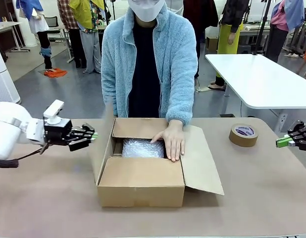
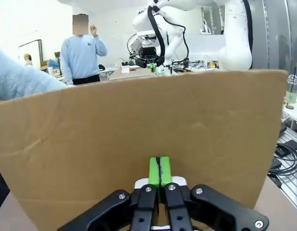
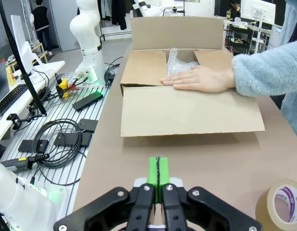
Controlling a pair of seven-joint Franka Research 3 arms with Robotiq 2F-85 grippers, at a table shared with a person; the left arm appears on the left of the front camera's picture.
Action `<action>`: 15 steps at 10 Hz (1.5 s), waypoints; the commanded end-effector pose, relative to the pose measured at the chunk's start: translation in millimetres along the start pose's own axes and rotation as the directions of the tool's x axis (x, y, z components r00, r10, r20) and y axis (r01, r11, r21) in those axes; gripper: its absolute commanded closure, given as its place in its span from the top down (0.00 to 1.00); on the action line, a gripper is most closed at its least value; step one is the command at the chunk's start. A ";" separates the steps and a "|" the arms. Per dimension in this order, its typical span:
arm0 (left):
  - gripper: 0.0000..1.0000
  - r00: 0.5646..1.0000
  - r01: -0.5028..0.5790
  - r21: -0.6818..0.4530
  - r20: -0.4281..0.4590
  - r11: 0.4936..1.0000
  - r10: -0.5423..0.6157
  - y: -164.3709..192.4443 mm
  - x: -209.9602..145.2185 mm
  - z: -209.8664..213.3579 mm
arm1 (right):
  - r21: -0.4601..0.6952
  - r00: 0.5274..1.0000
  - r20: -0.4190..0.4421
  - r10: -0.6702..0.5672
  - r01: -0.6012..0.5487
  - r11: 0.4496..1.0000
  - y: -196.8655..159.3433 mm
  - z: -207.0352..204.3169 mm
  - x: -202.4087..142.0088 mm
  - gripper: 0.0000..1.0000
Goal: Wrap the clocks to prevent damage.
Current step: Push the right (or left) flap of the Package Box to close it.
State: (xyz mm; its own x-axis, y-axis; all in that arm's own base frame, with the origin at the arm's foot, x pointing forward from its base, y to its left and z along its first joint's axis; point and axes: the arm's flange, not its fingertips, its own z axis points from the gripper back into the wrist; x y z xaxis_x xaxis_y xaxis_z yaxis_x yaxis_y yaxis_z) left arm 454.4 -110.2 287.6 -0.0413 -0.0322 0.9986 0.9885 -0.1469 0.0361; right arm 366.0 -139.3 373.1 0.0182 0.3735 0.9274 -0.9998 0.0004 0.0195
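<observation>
An open cardboard box (image 1: 143,181) sits mid-tabletop (image 1: 252,198), with a tape roll (image 1: 243,135) at its 2 o'clock. Its raised flap (image 2: 139,144) blocks the left end effector (image 1: 93,135) at 9 o'clock. The right end effector (image 1: 280,142) hovers at 3 o'clock. Both are pinched together, empty. A person's hand (image 1: 172,141) lies flat on the rim. The bundled clocks (image 1: 142,148) lie inside, long axis 9-to-3.
</observation>
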 end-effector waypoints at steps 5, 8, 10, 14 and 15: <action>0.00 0.998 -0.021 0.014 -0.056 1.000 0.021 31.2 -34.7 -49.4 | 0.000 1.000 0.009 0.001 -0.001 1.000 -0.2 -0.1 -1.4 0.01; 0.00 0.997 -0.026 0.016 -0.072 1.000 0.028 26.9 -38.4 -43.7 | 0.000 1.000 0.009 0.001 -0.001 1.000 -0.2 -0.1 -1.4 0.01; 0.00 0.999 -0.017 -0.012 -0.031 1.000 0.017 29.4 -25.4 -45.3 | 0.000 1.000 0.009 0.001 -0.001 1.000 -0.2 -0.1 -1.4 0.01; 0.00 0.999 -0.017 -0.012 -0.031 1.000 0.017 29.4 -25.4 -45.3 | 0.000 1.000 0.009 0.001 -0.001 1.000 -0.2 -0.1 -1.4 0.01; 0.00 0.999 -0.017 -0.012 -0.031 1.000 0.017 29.4 -25.4 -45.3 | 0.000 1.000 0.009 0.001 -0.001 1.000 -0.2 -0.1 -1.4 0.01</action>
State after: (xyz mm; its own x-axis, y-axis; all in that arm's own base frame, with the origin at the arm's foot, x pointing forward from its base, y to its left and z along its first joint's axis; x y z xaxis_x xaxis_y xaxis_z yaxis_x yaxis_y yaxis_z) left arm 477.7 -158.2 262.7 -0.0310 -0.0638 0.9975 0.9867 -0.1613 0.0204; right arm 365.9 -139.4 373.1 0.0185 0.3736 0.9274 -0.9998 0.0009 0.0196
